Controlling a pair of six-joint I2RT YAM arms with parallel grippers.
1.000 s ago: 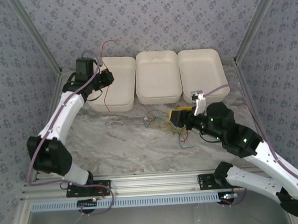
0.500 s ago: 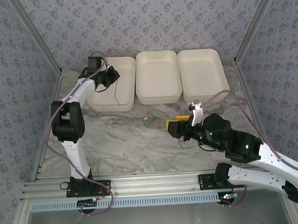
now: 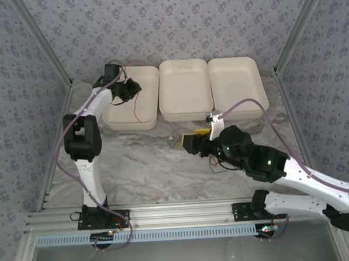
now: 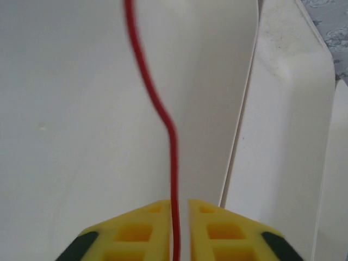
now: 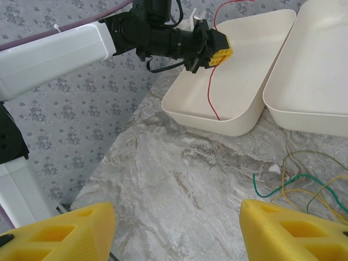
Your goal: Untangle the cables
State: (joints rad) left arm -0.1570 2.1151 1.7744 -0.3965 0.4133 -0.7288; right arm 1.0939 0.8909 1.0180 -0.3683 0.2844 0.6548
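Fingers of the left gripper [image 4: 179,209] stand slightly apart, the gap wider than the red cable [image 4: 173,136] running between them. The cable hangs over the left tray [image 4: 65,109], apparently for deposit apart from the others. The right gripper [image 5: 176,217], spread wide and empty, hovers beside the green-and-yellow tangle [image 5: 304,185] on the table [image 5: 179,179], probably positioned for the next pick.

A red cable [image 4: 173,141] threads the narrow gap in the left pincer [image 4: 179,203], over a white tray [image 4: 65,109]

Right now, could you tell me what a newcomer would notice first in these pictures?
A red cable dangles between the left gripper's yellow fingers over the leftmost white tray. On the marble table, a tangle of green and yellow cables lies by the right gripper's wide-open fingers.
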